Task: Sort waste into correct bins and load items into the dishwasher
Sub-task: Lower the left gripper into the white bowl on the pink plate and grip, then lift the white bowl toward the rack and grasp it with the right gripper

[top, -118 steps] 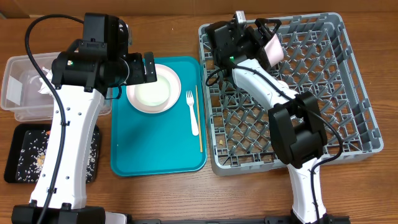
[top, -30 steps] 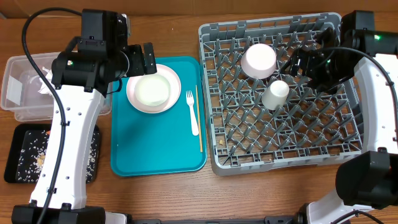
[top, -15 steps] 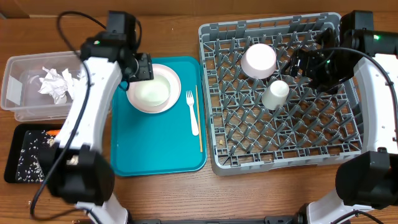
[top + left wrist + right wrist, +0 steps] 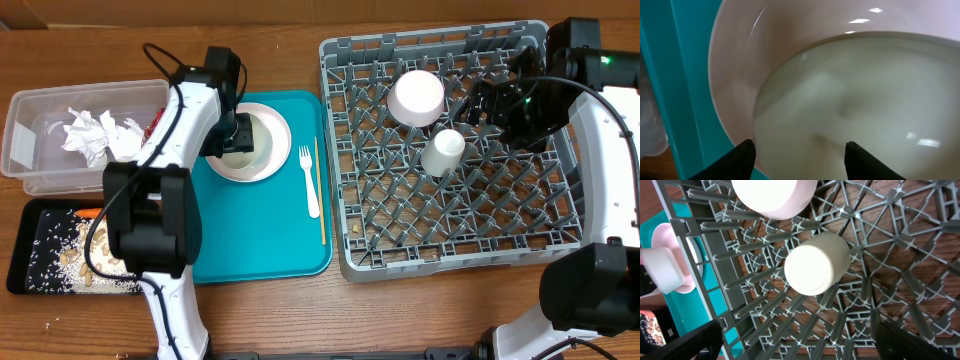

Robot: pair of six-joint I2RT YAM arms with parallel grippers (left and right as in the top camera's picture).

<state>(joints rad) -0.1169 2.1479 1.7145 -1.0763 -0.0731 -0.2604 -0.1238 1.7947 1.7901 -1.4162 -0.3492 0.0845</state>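
My left gripper (image 4: 238,135) (image 4: 800,152) is open and low over a white bowl (image 4: 260,135) (image 4: 850,105). The bowl sits on a pale pink plate (image 4: 275,158) (image 4: 740,60). A white fork (image 4: 308,182) and a thin wooden stick (image 4: 320,190) lie beside the plate. The grey dish rack (image 4: 500,230) (image 4: 880,270) holds an upturned bowl (image 4: 416,96) (image 4: 775,197) and an upturned cup (image 4: 443,152) (image 4: 815,265). My right gripper (image 4: 490,105) (image 4: 797,342) is open and empty above the rack.
The teal serving tray (image 4: 250,235) holds the plate, fork and stick. The clear tub (image 4: 30,150) at the far left holds napkin balls (image 4: 95,135) and a red wrapper (image 4: 155,122). The black tray (image 4: 30,275) below it holds rice, beige scraps and an orange carrot (image 4: 88,212).
My left arm has come down low over the bowl on the plate, uncovering more of the tub and the black tray. My right arm has not moved in the last second.
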